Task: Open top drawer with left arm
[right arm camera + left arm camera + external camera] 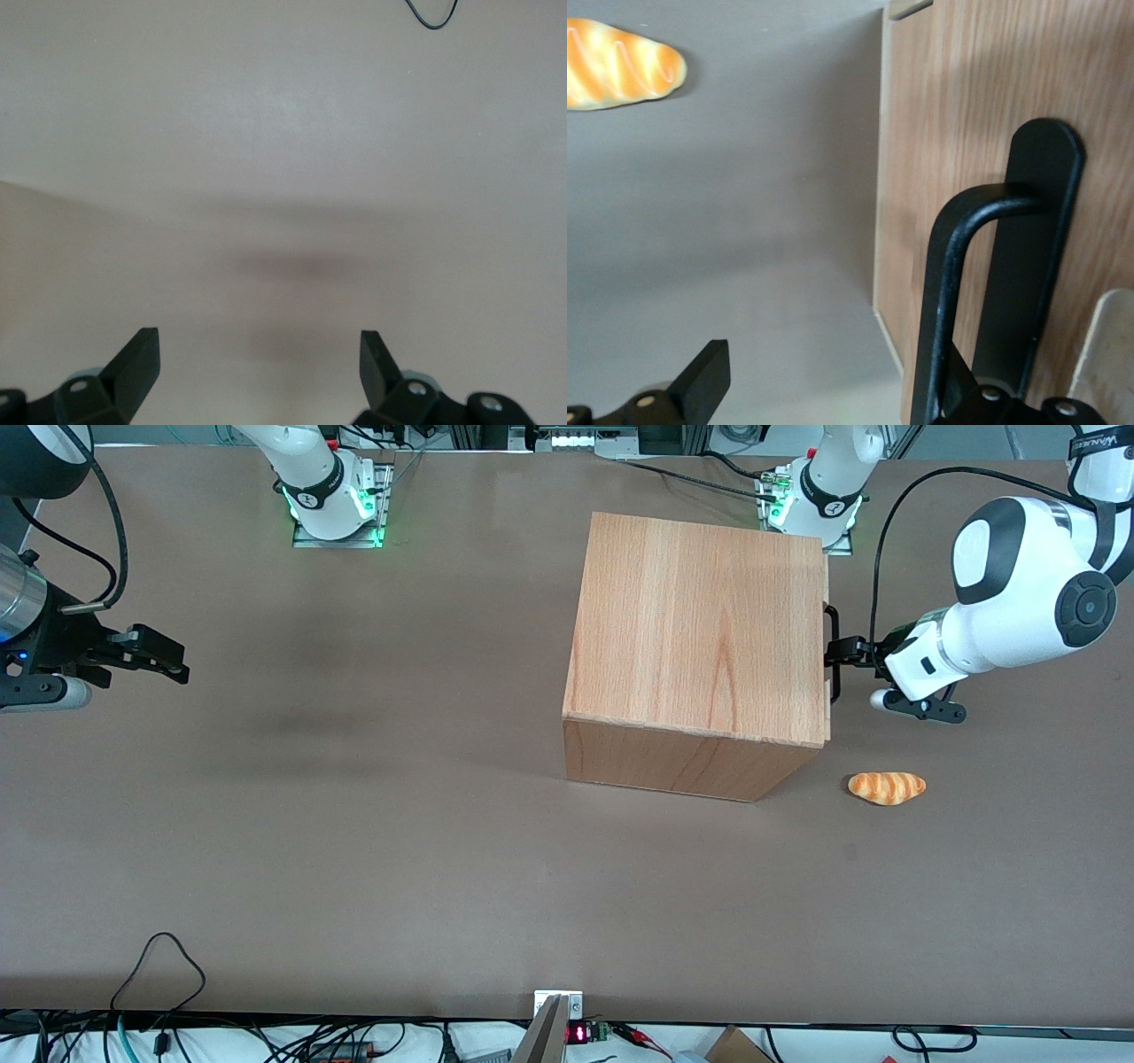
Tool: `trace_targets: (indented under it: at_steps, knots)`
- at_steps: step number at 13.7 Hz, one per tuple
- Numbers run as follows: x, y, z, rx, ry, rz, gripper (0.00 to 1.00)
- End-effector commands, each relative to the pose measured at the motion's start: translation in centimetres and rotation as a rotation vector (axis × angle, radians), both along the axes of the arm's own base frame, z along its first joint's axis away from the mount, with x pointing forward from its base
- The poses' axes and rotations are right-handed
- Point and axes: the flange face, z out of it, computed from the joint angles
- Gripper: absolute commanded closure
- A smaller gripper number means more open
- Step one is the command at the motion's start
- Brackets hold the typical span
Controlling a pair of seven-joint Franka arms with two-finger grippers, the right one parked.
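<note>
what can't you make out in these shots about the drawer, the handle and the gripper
- Top drawer: front view shows only the cabinet top; wrist view shows only its front panel, inside unseen.
- Handle: cut off by the wrist view's edge.
- Gripper at the handle: one finger visible, the other hidden by the handle, so grip unclear.

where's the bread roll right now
In the front view the bread roll lies on the table toward the working arm's end, nearer the camera than the gripper, beside the wooden cabinet's near corner.
</note>
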Motion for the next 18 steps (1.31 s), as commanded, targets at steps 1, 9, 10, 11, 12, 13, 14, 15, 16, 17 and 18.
trace_targets:
  at_steps: [1, 9, 10, 11, 12, 13, 14, 15, 16, 17, 18]
  knots:
    - [-0.3, 1.3, 0.2, 0.028, -0.014, -0.021, 0.0]
    - [-0.3, 3.9, 0.2, 0.063, -0.013, 0.0, 0.0]
    - [-0.3, 4.2, 0.2, 0.071, -0.013, 0.0, 0.0]
    - [-0.3, 4.4, 0.2, 0.089, -0.013, -0.011, 0.0]
    - [-0.3, 4.6, 0.2, 0.094, -0.013, -0.015, 0.0]
    - [-0.3, 4.9, 0.2, 0.091, -0.014, -0.017, 0.0]
    - [-0.3, 6.1, 0.2, 0.089, -0.015, -0.003, 0.0]
    - [-0.3, 6.9, 0.2, 0.084, -0.018, -0.004, 0.0]
    - [-0.4, 7.8, 0.3, 0.083, -0.021, -0.004, 0.0]
    - [-0.4, 8.7, 0.4, 0.094, -0.022, -0.011, 0.0]
    - [-0.4, 9.4, 0.4, 0.11, -0.022, -0.015, 0.0]
